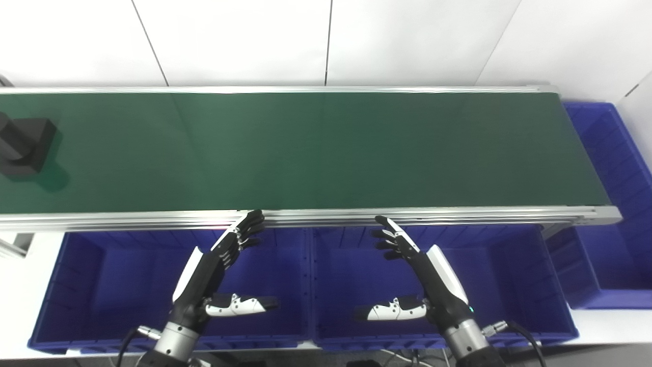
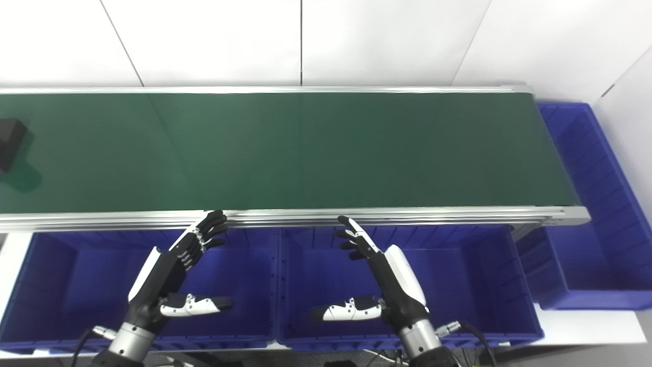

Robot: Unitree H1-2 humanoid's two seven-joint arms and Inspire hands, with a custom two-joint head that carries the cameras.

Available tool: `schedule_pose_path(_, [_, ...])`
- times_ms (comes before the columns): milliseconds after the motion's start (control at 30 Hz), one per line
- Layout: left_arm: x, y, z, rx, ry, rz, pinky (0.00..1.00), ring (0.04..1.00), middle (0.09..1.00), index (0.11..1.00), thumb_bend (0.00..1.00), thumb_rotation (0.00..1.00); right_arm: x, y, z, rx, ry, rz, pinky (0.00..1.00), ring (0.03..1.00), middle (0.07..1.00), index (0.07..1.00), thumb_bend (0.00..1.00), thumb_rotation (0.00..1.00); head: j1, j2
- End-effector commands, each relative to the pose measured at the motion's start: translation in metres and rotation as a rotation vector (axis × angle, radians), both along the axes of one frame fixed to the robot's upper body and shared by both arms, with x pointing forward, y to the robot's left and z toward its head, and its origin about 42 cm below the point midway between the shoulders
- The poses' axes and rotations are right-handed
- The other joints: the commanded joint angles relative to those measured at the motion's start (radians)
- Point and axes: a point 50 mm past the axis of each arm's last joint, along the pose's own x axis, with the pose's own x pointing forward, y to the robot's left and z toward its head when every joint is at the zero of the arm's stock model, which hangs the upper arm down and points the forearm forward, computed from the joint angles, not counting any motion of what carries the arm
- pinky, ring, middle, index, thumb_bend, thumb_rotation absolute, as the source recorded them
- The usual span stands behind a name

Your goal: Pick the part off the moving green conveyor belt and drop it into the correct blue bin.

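- Nearest the camera, the black-and-white left hand (image 1: 219, 275) hovers over the left deep blue plastic bin (image 1: 76, 285), released and holding nothing, fingers stretched toward the belt and thumb pointing inward.
- Beside it, the black-and-white right hand (image 1: 417, 275) hangs over the middle deep blue plastic bin (image 1: 514, 285) in a mirrored pose, likewise released, fingers apart and thumb turned inward.
- Both bins sit side by side against the near edge of the conveyor, their walls touching between the two hands.
- Just beyond the fingertips runs the silver aluminium rail (image 1: 407, 214) of the conveyor frame.
- Past the rail lies the long dark green conveyor belt (image 1: 326, 148), spanning the view from left to right.
- On the belt's far left end rests the black blocky part (image 1: 23, 145), partly cut off by the picture's edge and well apart from both hands.
- At the belt's right end stands a third blue plastic bin (image 1: 611, 204), set crosswise.
- Farthest back rises a white panelled wall (image 1: 326, 41).
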Motion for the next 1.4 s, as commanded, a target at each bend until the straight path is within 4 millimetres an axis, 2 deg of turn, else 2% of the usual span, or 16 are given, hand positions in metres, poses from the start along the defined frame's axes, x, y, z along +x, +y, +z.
schedule_pose_path(0, [0.001, 0.0, 0.008, -0.013, -0.063, 0.013, 0.84, 0.89, 0.91, 0.91, 0.87, 0.25, 0.001, 0.001, 0.008, 0.02, -0.08, 0.023, 0.74, 0.797, 0.854, 0.947, 0.92, 0.27, 0.005, -0.002])
schedule_pose_path(233, [0.001, -0.002, 0.006, -0.016, -0.056, 0.017, 0.85, 0.902, 0.916, 0.91, 0.85, 0.22, 0.003, 0.001, 0.005, 0.029, -0.07, 0.023, 0.74, 0.797, 0.859, 0.948, 0.91, 0.22, 0.003, -0.007])
schedule_pose_path(333, [0.001, -0.003, 0.005, 0.001, -0.059, 0.012, 0.84, 0.892, 0.912, 0.91, 0.85, 0.24, 0.002, 0.001, 0.003, 0.024, -0.065, 0.022, 0.73, 0.799, 0.86, 0.947, 0.91, 0.21, 0.002, -0.012])
schedule_pose_path(1067, [0.006, -0.007, 0.002, 0.013, -0.059, 0.026, 0.79, 0.847, 0.874, 0.871, 0.89, 0.25, 0.001, -0.003, -0.008, 0.03, -0.057, 0.007, 0.73, 0.803, 0.86, 0.945, 0.89, 0.23, 0.009, -0.032])
schedule_pose_path(1367, [0.001, 0.001, 0.005, 0.084, -0.081, 0.001, 0.76, 0.849, 0.876, 0.852, 0.87, 0.27, 0.002, 0.0, -0.01, 0.031, -0.069, 0.009, 0.74, 0.797, 0.854, 0.939, 0.89, 0.21, 0.001, -0.034])
